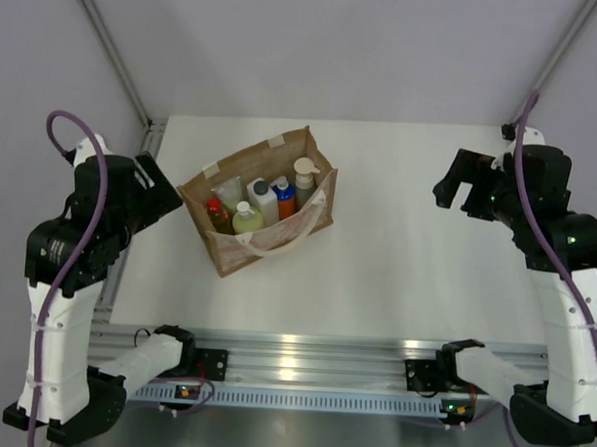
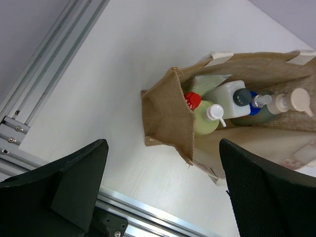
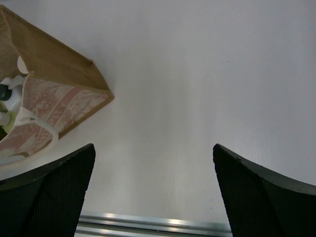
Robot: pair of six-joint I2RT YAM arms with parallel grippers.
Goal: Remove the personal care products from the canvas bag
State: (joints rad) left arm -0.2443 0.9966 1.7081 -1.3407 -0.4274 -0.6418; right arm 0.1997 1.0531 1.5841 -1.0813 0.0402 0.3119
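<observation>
Here — bottles upright inside canvas bag

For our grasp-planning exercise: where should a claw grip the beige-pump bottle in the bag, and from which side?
The beige-pump bottle stands upright in the bag, walls and other bottles blocking its sides: probably grip its neck, under the pump, from straight above.

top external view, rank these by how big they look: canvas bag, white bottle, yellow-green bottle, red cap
1. canvas bag, by far the largest
2. white bottle and yellow-green bottle: about alike, both partly hidden inside the bag, so no ranking between them
3. red cap, smallest
</observation>
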